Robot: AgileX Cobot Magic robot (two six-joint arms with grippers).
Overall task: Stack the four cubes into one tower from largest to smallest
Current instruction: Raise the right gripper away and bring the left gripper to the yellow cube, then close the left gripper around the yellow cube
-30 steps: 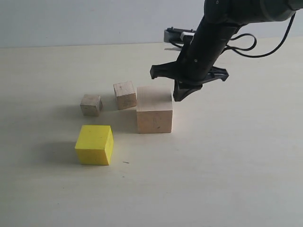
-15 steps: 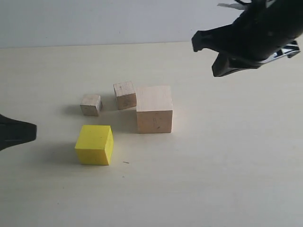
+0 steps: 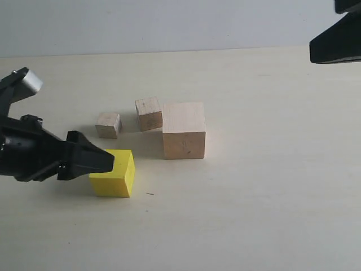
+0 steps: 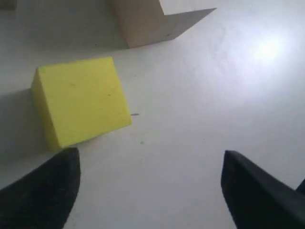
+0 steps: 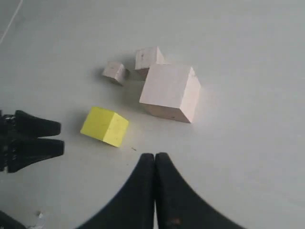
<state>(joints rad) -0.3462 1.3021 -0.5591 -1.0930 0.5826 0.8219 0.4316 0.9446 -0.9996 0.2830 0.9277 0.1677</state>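
Yellow cube, three bare-wood cubes all unstacked; left gripper gapes wide, seemingly poised for it; right gripper pinched closed.

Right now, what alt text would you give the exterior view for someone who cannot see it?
A black robot pincer reaches in from the left toward a yellow cube on a pale table. Behind the cube sit a large wooden cube, a small wooden cube and a smaller one, none stacked; part of another arm shows at top right.

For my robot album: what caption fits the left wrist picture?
Open left tool faces the yellow cube, big wood cube beyond.
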